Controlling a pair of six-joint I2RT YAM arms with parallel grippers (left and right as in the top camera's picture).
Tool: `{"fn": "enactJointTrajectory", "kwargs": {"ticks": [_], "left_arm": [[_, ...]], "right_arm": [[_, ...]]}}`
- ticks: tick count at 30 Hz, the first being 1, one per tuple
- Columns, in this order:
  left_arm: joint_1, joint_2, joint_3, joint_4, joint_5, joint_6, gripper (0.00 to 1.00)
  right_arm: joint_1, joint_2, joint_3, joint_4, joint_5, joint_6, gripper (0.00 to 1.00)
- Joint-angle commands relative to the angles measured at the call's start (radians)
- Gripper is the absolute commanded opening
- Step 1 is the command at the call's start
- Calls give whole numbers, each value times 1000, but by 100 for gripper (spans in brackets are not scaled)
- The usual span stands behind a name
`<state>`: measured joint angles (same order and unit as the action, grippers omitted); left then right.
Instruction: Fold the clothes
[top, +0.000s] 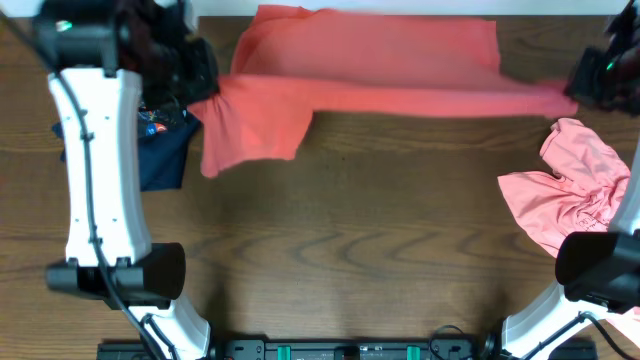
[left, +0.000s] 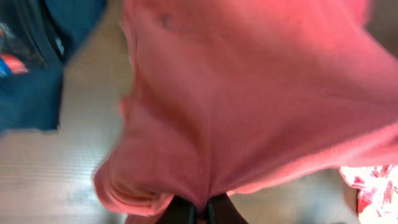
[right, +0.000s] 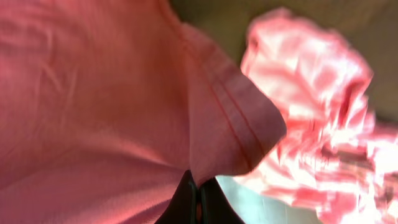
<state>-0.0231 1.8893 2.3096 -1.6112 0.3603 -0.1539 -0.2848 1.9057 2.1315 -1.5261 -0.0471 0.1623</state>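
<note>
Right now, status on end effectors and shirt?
Left end effector and right end effector both shut on coral T-shirt, stretched between them. Crumpled pink shirt close by right end; navy garment by left.

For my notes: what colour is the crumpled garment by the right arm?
The crumpled garment is salmon pink; the overhead view shows it best.

A dark brown desk (top: 340, 230) with bold wood grain fills the overhead view; a pale strip (top: 540, 6) along its far edge may be a wall.
</note>
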Motion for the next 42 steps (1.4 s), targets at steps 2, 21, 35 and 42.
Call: {"fn": "enactJointTrajectory", "kwargs": {"ticks": [2,21,35,42], "left_arm": [[-41,2,-214,-68,-16,-18,6],[-132,-280,-993,86,-80,-51,6],[-122,-439,-1104,247,-78,-140,6],[-56,-439,-1104,406,-26,-170,6]], "right_arm": [[-17,-20,-172,-20,51,-22,1],[-90,-154,-653,36,111,62,1],[-95,-288,-726,181,95,42,1],[-38,-288,-805,343,80,31,1]]}}
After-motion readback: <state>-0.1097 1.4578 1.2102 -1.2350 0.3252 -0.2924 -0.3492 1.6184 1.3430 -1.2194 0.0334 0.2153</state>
